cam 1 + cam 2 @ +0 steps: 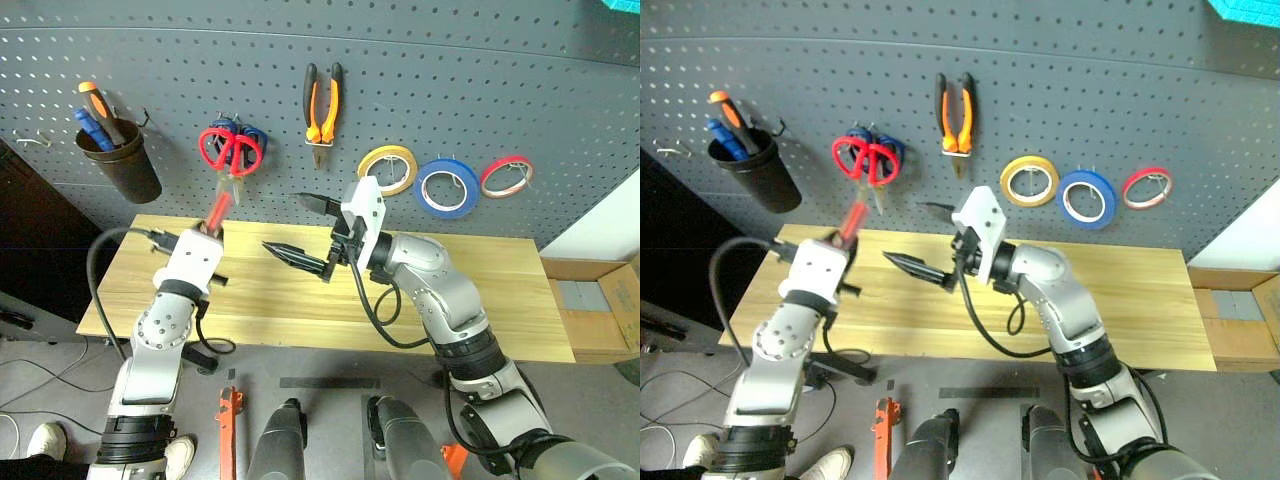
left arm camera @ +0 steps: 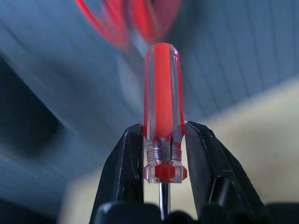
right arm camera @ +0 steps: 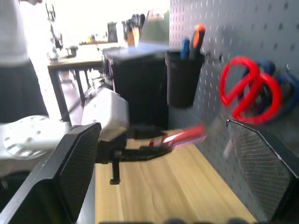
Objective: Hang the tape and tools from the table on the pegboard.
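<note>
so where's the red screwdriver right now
In the left hand, clamped at the base of its red handle: the red screwdriver sits above the table's left end, just below the red scissors.

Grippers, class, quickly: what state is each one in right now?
Left gripper: closed on the red-handled screwdriver, above the table.
Right gripper: open, holding nothing.

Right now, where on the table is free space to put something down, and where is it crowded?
The table is bare across its right half, below the blue tape, and along its front edge. It is crowded over the left and middle, where the left gripper holds the red screwdriver near the open right gripper.
</note>
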### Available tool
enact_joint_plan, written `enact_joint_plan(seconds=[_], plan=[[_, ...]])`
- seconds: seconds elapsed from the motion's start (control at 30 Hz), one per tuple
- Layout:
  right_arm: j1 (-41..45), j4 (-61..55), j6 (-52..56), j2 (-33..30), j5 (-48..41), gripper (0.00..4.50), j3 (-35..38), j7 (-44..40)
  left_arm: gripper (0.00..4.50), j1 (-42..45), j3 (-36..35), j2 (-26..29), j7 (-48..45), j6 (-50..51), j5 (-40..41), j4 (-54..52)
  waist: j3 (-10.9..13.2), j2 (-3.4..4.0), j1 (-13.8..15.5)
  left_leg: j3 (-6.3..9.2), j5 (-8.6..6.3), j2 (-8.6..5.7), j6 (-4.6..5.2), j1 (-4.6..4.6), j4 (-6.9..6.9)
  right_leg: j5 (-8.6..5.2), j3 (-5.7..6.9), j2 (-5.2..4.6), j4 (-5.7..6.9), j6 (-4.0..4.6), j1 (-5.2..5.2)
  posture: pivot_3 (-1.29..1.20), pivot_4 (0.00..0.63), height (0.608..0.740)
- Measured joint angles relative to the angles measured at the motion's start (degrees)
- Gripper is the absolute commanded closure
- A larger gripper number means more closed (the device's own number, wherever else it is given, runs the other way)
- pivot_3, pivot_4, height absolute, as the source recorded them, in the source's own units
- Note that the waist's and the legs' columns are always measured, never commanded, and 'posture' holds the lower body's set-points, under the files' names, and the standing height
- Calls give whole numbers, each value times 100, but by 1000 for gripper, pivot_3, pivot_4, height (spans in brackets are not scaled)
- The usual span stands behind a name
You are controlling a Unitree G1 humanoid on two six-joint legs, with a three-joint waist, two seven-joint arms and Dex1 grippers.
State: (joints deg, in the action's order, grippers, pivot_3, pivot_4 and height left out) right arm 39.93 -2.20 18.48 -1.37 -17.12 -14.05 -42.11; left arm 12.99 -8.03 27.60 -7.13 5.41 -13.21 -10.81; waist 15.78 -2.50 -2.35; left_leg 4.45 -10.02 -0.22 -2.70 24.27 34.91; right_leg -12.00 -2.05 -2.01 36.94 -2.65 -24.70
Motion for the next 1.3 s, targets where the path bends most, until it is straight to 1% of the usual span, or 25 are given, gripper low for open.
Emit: enact_joint_plan(seconds=[0.07,0.13,0.23,0.3,0.37,0.47,0.5,0.7,0.87,1.03,1.3], plan=[[190,0,6,236,-68,0,28,129,3598,584,-197,317,168,-75,-148,39,-16,-15,9,2,11,8,-9,5,0,9,4,13,-2,-10,-6,-10,136,740],[393,1,14,447,-181,0,55,223,3598,1186,-440,708,315,-292,-176,311,-62,-25,7,2,18,11,-12,4,1,13,2,19,-3,-11,-6,-10,140,740],[640,63,-12,572,-207,0,87,263,3598,1738,-710,1005,448,-566,-127,956,-142,-20,-14,-6,18,10,-11,1,-2,11,-5,19,-6,-12,-6,-6,147,740],[916,312,-33,748,-207,0,172,374,3598,2240,-737,1175,480,-747,-22,1905,-144,-23,-7,-5,19,20,-12,6,-2,12,-3,32,0,-11,-19,-1,161,740],[1088,465,-63,866,-206,0,161,448,3598,2823,-763,1210,538,-926,106,2883,-145,-26,5,-5,19,32,-12,11,-1,13,-2,44,4,-8,-28,-2,173,740],[1114,631,-74,872,-195,0,147,494,3598,3688,-758,1278,630,-1369,239,4179,-149,-33,58,-4,19,34,-12,29,1,17,-2,46,2,-1,-41,-14,193,740],[1121,713,-77,876,-183,0,132,531,3598,4032,-757,1288,651,-1546,291,4672,-148,-34,70,-4,19,33,-12,43,4,29,-1,46,2,17,-54,-21,206,740],[1137,820,-76,884,-187,0,18,721,3598,5269,-461,1303,647,-2479,346,6597,-133,-30,45,-3,18,34,-11,52,1,31,0,48,4,20,-64,-32,236,740],[1152,874,-85,885,-188,0,-60,772,3598,5809,-234,1311,657,-2944,323,7444,-115,-24,-1,-4,18,49,-11,52,2,22,-3,64,8,6,-65,-57,260,740],[1171,878,-58,881,-191,0,-38,870,3598,5869,-138,1410,911,-3149,311,7864,-75,-21,-55,-5,18,67,-11,51,6,19,-4,78,13,2,-65,-53,290,740],[1171,876,49,874,-197,0,-23,891,3598,5736,-132,1522,1010,-3230,368,7893,29,-16,-58,-7,17,70,-11,52,4,22,-6,81,13,8,-71,-48,303,740]])
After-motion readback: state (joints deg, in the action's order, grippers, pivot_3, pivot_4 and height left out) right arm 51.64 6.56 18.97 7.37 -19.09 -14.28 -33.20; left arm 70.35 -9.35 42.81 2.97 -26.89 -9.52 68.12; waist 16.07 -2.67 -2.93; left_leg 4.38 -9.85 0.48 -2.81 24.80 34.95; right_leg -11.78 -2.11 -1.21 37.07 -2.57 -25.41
